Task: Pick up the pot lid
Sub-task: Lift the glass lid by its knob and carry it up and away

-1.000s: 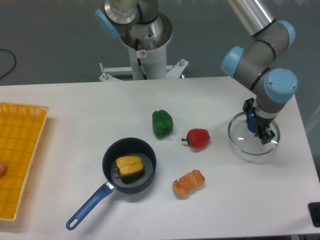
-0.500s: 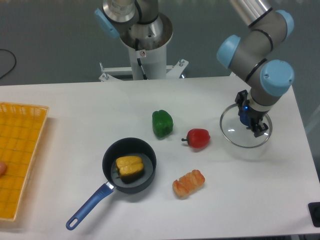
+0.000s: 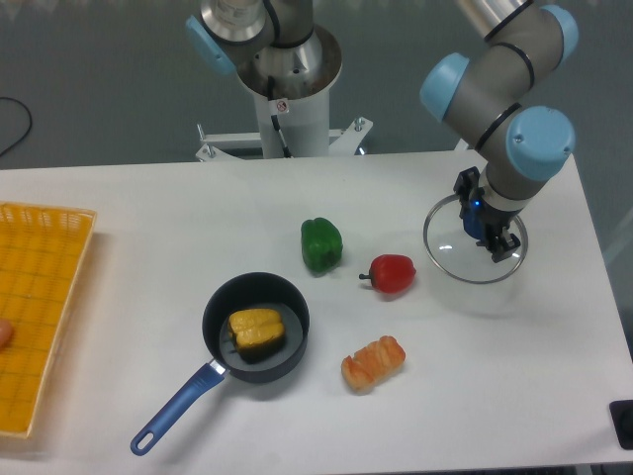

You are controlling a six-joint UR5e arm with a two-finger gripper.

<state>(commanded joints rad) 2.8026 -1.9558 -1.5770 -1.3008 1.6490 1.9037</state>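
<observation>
Crate (image 3: 59, 247), one, well apart from the hand (image 3: 490, 220), is cut off by the picture's edge, as is its one brownish item (image 3: 5, 332). One frying pan (image 3: 220, 341) holds one yellow piece (image 3: 255, 328), also well apart from it. One orange-brown piece (image 3: 373, 363) lies nearer. One pot lid (image 3: 453, 247) is at the hand, closed around its knob; finger contact is hard to make out. One red vegetable (image 3: 394, 273) lies near, one green (image 3: 321, 244) farther off.

The transparent pot lid (image 3: 457, 253) is near the red vegetable (image 3: 394, 274).
</observation>
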